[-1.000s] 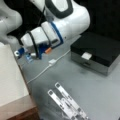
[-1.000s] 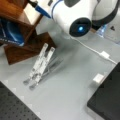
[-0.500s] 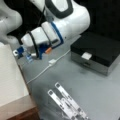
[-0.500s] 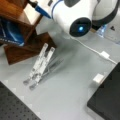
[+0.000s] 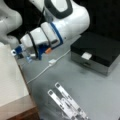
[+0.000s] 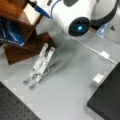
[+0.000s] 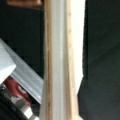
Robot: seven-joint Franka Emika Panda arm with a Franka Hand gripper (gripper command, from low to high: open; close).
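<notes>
Reaching toward a front view's left, the white arm ends in a gripper [image 5: 18, 52] with blue parts, poised at the edge of a pale wooden shelf top [image 5: 11, 80]. Its jaws are spread wide; the blue tip is small and partly hidden behind the wrist.

Nearest thing: the shelf. Light, flat top surface with a tan front edge, darker brown wood beneath at the corner. In a front view the same unit shows as a dark brown shelf [image 6: 17, 32] with a blue book or box [image 6: 10, 32] tucked into a compartment, and the gripper [image 6: 37, 8] sits at its upper board, touching or just beside it; cannot settle which.

Wrist view: fills with a tall pale board edge [image 7: 58, 60], light wood grain running vertically, dark space on either side. No fingers visible there.

Only in a front view: a black box [image 5: 100, 52] with a silver base to the right, a white cable [image 5: 47, 68] across the grey table [image 5: 100, 95].

Both front views show a folded metal stand [image 5: 66, 102] lying on the table, well apart from the gripper; it appears again here [image 6: 40, 65], beside the shelf foot.
</notes>
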